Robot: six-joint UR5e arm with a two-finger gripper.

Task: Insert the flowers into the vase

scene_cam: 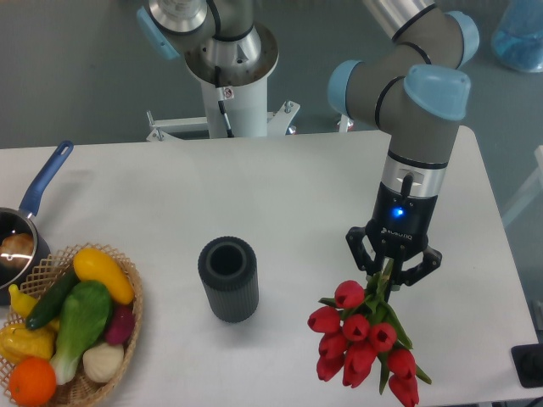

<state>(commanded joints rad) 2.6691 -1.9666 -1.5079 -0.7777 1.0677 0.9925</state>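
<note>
The flowers (361, 339), a bunch of red closed tulips with green stems and leaves, hang from my gripper above the front right of the table with the heads pointing downward. My gripper (391, 270) points down at a slant over their stem end, its fingers closed on the green stems. The vase (228, 278), a dark ribbed cylinder with an open round mouth, stands upright near the middle front of the table, well to the left of the gripper and the flowers.
A wicker basket (129, 318) of fruit and vegetables stands at the front left. Behind it is a blue-handled saucepan (30, 216) at the left edge. The robot's white base column (229, 85) rises behind the table. A dark object (530, 365) sits at the front right corner.
</note>
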